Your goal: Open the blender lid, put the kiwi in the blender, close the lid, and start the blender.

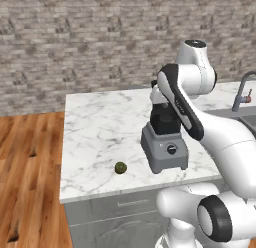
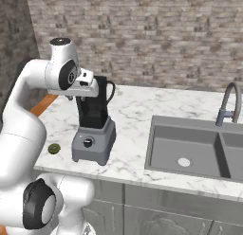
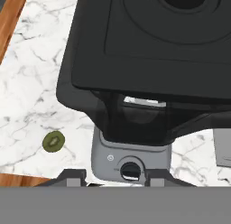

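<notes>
While the blender stands near the front edge of the white marble tabletop, its grey sloped base faces forward with the round dark knob on the front panel. On that base sits the tall black jar, and the blender lid lies flat across the jar's top, covering it. In the hand view the lid is seen from just above, a black square slab with rounded corners and a raised inner panel, with the jar's dark wall and the knob below it.

Left of the blender's base, on bare marble and well clear of it, rests the kiwi, a small olive-green ball close to the tabletop's front edge. In the hand view it shows a lighter centre.

Above the blender, the white arm bends over so that the hand hangs right at the jar's top. The pincer shows in the hand view as two small dark tips, set apart with the knob seen between them and nothing held; neither tip touches the lid as far as can be told.

Right of the blender, a grey sink is sunk into the tabletop, with a curved faucet behind it. Behind the blender runs a brick wall, and left of the tabletop lies a wooden floor.
</notes>
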You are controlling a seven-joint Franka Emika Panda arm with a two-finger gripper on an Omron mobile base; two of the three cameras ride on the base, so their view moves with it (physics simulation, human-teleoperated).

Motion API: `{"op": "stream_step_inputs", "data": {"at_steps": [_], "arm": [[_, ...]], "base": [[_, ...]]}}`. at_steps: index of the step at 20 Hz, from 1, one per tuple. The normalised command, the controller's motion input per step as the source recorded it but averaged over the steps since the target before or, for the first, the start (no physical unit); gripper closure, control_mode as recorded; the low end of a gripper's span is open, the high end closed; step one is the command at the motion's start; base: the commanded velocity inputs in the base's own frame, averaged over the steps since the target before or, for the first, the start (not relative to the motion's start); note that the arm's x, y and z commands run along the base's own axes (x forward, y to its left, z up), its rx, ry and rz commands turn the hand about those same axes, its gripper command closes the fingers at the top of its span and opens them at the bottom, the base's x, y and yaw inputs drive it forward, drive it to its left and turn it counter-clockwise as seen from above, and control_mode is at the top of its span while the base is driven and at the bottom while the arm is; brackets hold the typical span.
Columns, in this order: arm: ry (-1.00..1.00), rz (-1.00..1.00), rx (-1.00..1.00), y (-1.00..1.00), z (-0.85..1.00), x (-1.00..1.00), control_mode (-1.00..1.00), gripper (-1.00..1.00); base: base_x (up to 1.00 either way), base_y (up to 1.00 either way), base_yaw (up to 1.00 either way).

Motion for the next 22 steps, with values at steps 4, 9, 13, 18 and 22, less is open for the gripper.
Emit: {"op": "stream_step_inputs", "data": {"at_steps": [4, 9, 13, 18, 22], "arm": [[-0.02, 0.0, 0.0, 0.02, 0.0, -0.11, -1.0, -1.0], [-0.18, 0.0, 0.06, -0.21, 0.33, -0.12, -1.0, -1.0], [-0.09, -0.1, 0.0, -0.16, 0.76, 0.02, -1.0, -1.0], [-0.01, -0.05, 0.0, -0.05, 0.49, 0.11, -1.0, -1.0], [0.07, 0.0, 0.0, 0.0, 0.0, 0.21, -1.0, -1.0]], "base": [[0.0, 0.0, 0.0], [0.0, 0.0, 0.0], [0.0, 0.0, 0.0], [0.0, 0.0, 0.0], [0.0, 0.0, 0.0]]}}
